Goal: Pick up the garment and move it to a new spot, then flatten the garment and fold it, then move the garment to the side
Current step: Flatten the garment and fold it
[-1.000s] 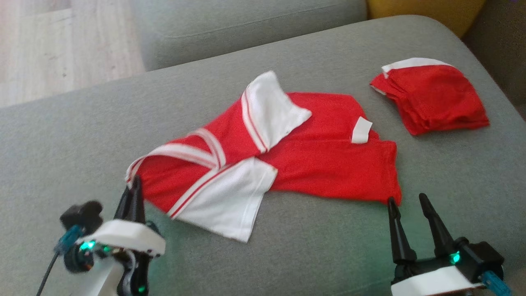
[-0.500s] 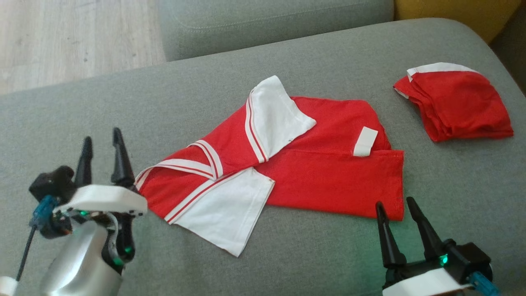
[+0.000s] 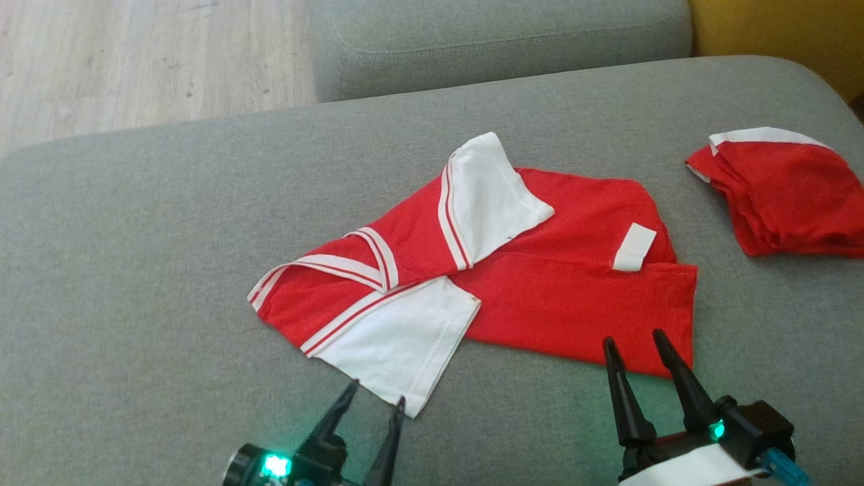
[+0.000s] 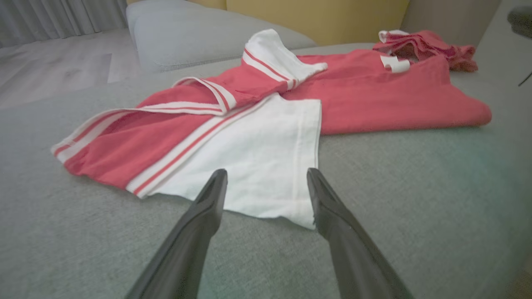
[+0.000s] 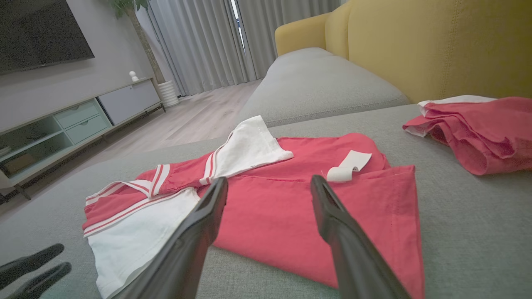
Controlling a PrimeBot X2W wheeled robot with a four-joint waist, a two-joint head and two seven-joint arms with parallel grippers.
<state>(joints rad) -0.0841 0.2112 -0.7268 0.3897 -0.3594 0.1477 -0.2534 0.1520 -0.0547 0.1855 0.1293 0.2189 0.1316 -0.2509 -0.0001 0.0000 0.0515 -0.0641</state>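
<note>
Grey woven sofa cushion point(image 3: 135, 270) is the work surface, with pale wood floor point(image 3: 135, 54) beyond it. The red short-sleeved shirt with white striped sleeves point(image 3: 553, 297) lies mid-cushion, partly folded, far sleeve turned in over the body, near sleeve out on the cushion. My left gripper point(image 3: 378, 395) has its fingers apart just short of the near white sleeve corner point(image 3: 398, 337). My right gripper point(image 3: 634, 337) is also spread, tips at the near red hem. Risks: a pinch on the left may take only the loose sleeve, so the folds would open on lifting. On the right, a low approach may snag the cushion weave or catch one layer. Uneven lifting would twist the cloth. A rightward carry could disturb the folded red cloth pile point(image 3: 790, 202). Containers: none to log; both garments lie directly on the cushion.
</note>
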